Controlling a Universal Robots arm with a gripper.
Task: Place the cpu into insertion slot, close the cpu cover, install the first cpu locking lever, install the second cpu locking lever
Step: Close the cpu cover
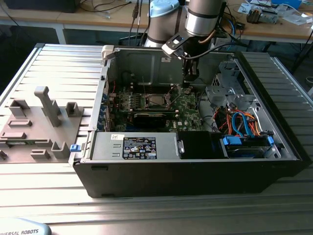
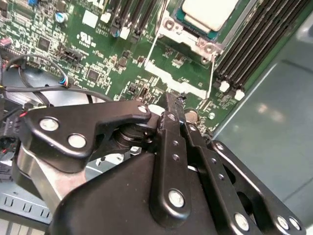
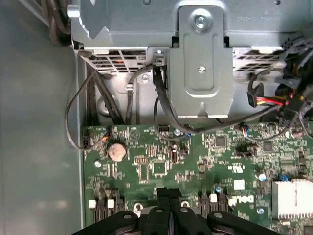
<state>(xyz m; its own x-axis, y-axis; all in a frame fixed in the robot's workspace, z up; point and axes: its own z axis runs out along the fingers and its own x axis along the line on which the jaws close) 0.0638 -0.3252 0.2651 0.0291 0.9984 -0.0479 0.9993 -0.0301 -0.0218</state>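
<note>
Green circuit board (image 1: 161,105) fills the floor of the open computer case (image 1: 195,166), and the arm (image 1: 203,19) comes down into it from above, wrist near vertical, gripper (image 1: 190,76) hanging just over the board toward the exterior view's right of the socket. In the second wrist view the gripper (image 2: 173,105) shows its two black fingers (image 2: 168,142) pressed flat together, nothing between them, tips tapering to a narrow edge close above the board. In the first wrist view the same closed tips (image 3: 168,193) sit over the board's edge, with a round coin battery (image 3: 116,151) off to one side and a grey metal bracket (image 3: 203,63) and black cables (image 3: 161,107) beyond.

Now the cpu (image 2: 208,12): in the second wrist view it is a pale silvery square lying flat in the insertion slot (image 2: 188,36), face up, sides roughly in line with the long black memory slots (image 2: 259,44) beside it. The slot's metal frame shows around it, and the open cpu cover stands out from the frame toward the gripper, its two thin side arms joined by a metal crosspiece. In the exterior view the insertion slot (image 1: 155,100) sits mid-board, apart from the gripper. A grey fixture block (image 1: 36,122) rests on the table at the exterior view's left.
</note>
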